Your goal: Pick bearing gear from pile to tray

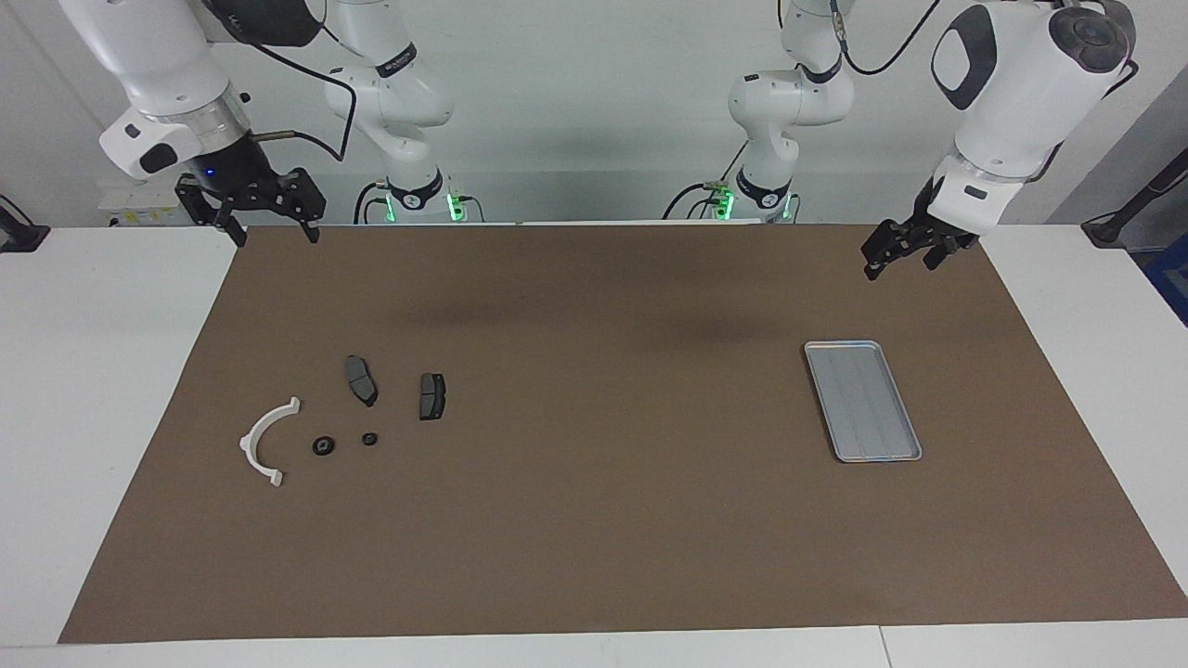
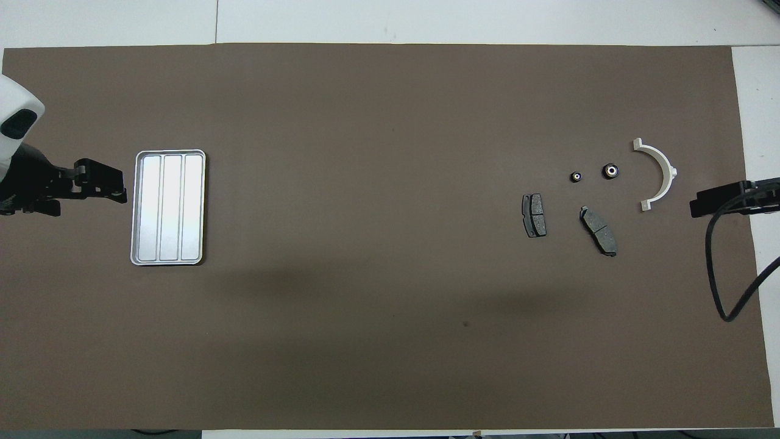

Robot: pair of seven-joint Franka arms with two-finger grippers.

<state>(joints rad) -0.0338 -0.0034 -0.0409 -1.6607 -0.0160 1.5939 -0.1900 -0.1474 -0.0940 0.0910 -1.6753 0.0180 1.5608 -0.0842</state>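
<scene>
Right gripper (image 1: 269, 223) raised over mat edge at right arm's end, fingers spread, empty. Left gripper (image 1: 905, 250) raised over mat's other end, fingers spread. One flat silver-grey metal rectangular tray (image 1: 840, 353), bare, toward left arm's end. Two dark grey brake-pad plates (image 1: 361, 379) (image 1: 432, 396). Farther: two small black round bearing rings (image 1: 324, 445) (image 1: 369, 439), one white semicircular plastic bracket (image 1: 266, 442), toward right arm's end. Brown mat (image 1: 603, 520) on white table (image 1: 111, 371); white wall.

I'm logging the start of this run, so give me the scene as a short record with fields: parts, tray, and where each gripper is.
pile: white bracket, two brake-pad plates, two black rings, loose on the brown mat toward the right arm's end
rings: apart, between bracket and plates, farther from the robots than the plates
tray: toward the left arm's end, holds nothing
right gripper: open, raised over the mat's edge, holding nothing
left gripper: raised over the mat, holding nothing
task state: nothing moved to the tray yet
</scene>
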